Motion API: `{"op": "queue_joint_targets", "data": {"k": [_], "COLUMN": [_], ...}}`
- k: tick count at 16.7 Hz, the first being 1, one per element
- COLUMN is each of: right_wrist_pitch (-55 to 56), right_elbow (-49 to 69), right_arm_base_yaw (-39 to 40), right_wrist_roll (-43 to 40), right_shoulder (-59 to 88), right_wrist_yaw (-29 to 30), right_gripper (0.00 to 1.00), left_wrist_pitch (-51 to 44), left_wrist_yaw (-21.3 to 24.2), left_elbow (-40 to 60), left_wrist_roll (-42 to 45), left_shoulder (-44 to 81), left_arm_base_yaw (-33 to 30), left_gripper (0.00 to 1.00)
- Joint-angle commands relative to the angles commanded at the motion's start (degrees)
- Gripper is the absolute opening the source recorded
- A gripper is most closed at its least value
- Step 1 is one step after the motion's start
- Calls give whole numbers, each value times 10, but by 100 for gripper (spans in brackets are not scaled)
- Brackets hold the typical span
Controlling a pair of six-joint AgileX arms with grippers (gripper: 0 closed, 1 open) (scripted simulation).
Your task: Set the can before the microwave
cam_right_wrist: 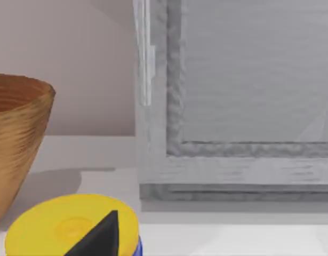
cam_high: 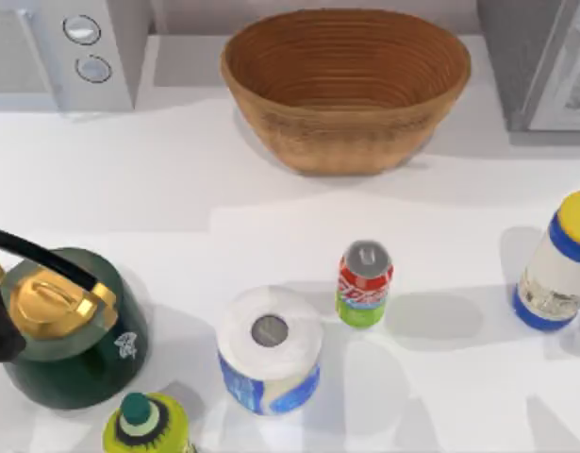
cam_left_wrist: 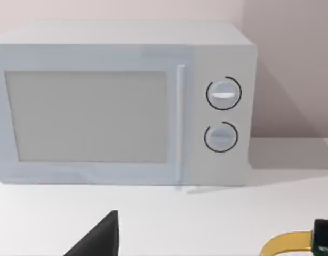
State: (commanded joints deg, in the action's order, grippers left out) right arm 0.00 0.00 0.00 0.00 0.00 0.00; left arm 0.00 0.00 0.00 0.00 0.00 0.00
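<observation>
Can [cam_high: 364, 283] upright mid-worktop [cam_high: 176, 189], beside paper roll [cam_high: 270, 349], well short of microwave [cam_high: 58, 47] at far left. Left claw [cam_left_wrist: 100, 237] state: cannot tell. Best gripped around the middle, kept upright.

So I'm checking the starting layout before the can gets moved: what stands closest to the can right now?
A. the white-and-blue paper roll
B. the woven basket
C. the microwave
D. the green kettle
A. In the top view the can stands upright just to the right of the paper roll, with only a narrow gap between them; everything else on the table sits farther off.
</observation>
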Motion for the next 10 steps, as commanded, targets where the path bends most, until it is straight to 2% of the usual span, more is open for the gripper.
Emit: {"op": "queue_joint_targets", "data": {"k": [5,10], "right_wrist_pitch": [0,0], "right_elbow": [0,0], "right_arm_base_yaw": [0,0], "right_wrist_roll": [0,0], "right_shoulder": [0,0], "right_wrist_yaw": [0,0], "right_gripper": [100,100], "left_wrist_pitch": [-24,-136], "left_wrist_yaw": [0,-1], "left_elbow": [33,183], "left_wrist_roll": [3,13], "left_shoulder": [31,183], "left_arm_base_yaw": [-14,-80], "left_gripper": [100,100]}}
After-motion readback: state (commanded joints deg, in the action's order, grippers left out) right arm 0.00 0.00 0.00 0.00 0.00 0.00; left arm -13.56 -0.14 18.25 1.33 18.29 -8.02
